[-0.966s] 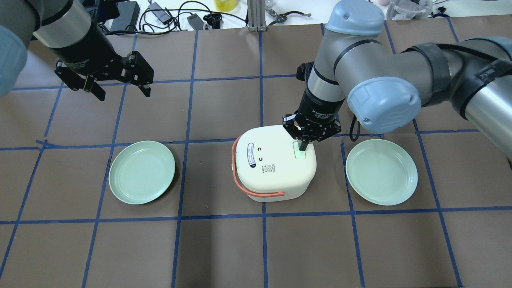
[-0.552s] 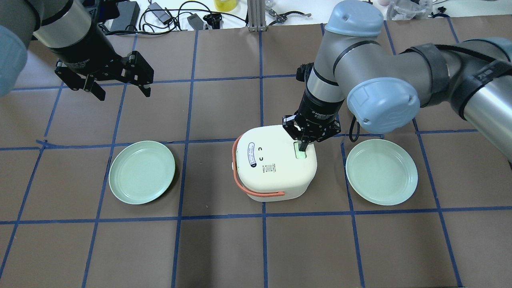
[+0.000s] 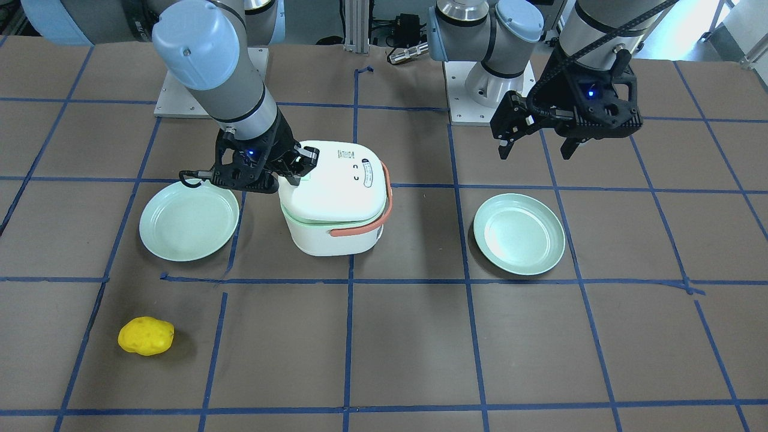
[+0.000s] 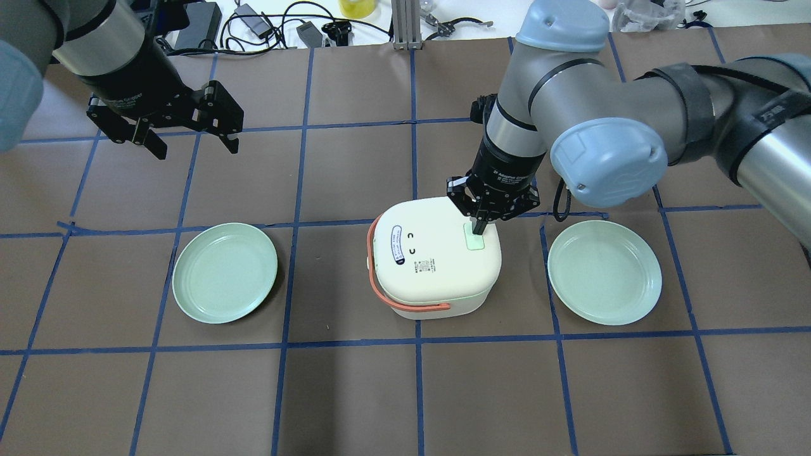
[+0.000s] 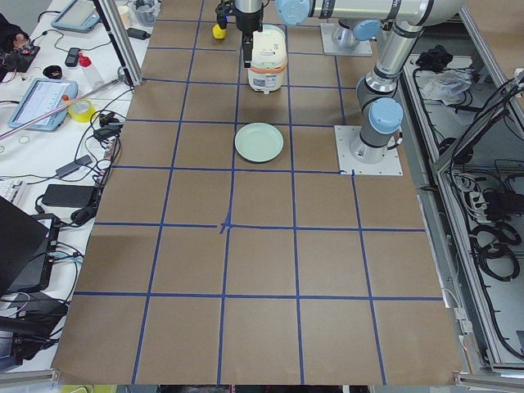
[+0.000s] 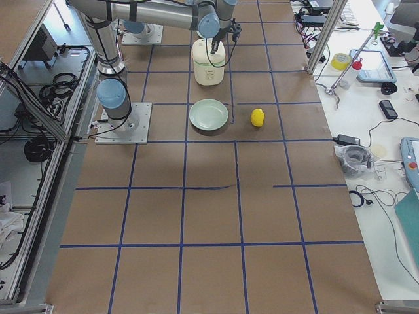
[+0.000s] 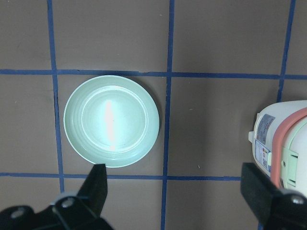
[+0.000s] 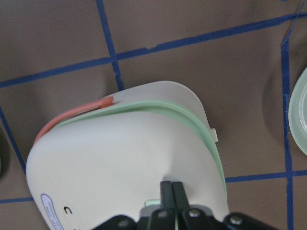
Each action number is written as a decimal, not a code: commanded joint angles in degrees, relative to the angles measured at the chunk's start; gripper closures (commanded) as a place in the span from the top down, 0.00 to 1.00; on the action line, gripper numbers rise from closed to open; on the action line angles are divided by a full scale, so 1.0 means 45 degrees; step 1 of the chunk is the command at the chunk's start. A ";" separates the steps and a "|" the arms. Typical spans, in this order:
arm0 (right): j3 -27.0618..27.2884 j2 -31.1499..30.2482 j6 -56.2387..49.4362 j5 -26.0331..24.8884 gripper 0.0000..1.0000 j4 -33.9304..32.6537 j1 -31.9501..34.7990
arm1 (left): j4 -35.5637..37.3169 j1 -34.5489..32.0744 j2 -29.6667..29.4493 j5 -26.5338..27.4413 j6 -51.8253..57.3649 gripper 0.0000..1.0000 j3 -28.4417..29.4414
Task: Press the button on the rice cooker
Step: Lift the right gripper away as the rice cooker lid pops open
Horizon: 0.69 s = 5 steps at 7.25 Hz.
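The white rice cooker (image 4: pixel 434 259) with an orange handle (image 4: pixel 405 308) stands mid-table. Its pale green button (image 4: pixel 475 242) is on the lid's right side. My right gripper (image 4: pixel 479 227) is shut, pointing down, with its tips at the button's far end. I cannot tell whether they touch. It also shows in the front view (image 3: pixel 295 171) and, over the lid (image 8: pixel 124 163), in the right wrist view (image 8: pixel 171 188). My left gripper (image 4: pixel 193 147) is open and empty, high above the table's far left, and also shows in the front view (image 3: pixel 536 151).
One green plate (image 4: pixel 225 272) lies left of the cooker and another (image 4: pixel 605 272) lies right of it. A yellow lumpy object (image 3: pixel 146 336) lies near the operators' side. Cables and adapters (image 4: pixel 253 25) lie past the table's far edge.
My right gripper's tips have drawn slightly back and up from the button, so more of the button shows. The left arm has not moved.
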 commanded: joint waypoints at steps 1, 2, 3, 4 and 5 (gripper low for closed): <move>-0.1346 -0.0022 0.2710 -0.0188 0.98 0.0074 0.0015 | 0.0000 0.0000 0.0000 0.0000 0.0007 1.00 0.0000; -0.1565 -0.0003 0.2704 -0.0169 1.00 0.0171 0.0015 | 0.0000 0.0000 0.0000 0.0000 0.0007 1.00 0.0000; -0.1605 -0.0003 0.2704 -0.0188 1.00 0.0172 0.0015 | 0.0000 0.0000 0.0000 0.0000 0.0007 1.00 0.0000; -0.1761 -0.0022 0.2684 -0.0189 1.00 0.0210 -0.0005 | 0.0000 0.0000 0.0000 0.0000 -0.0013 1.00 0.0000; -0.2187 0.0016 0.2665 -0.0208 1.00 0.0694 -0.0005 | 0.0000 0.0000 0.0000 0.0000 0.0006 1.00 0.0000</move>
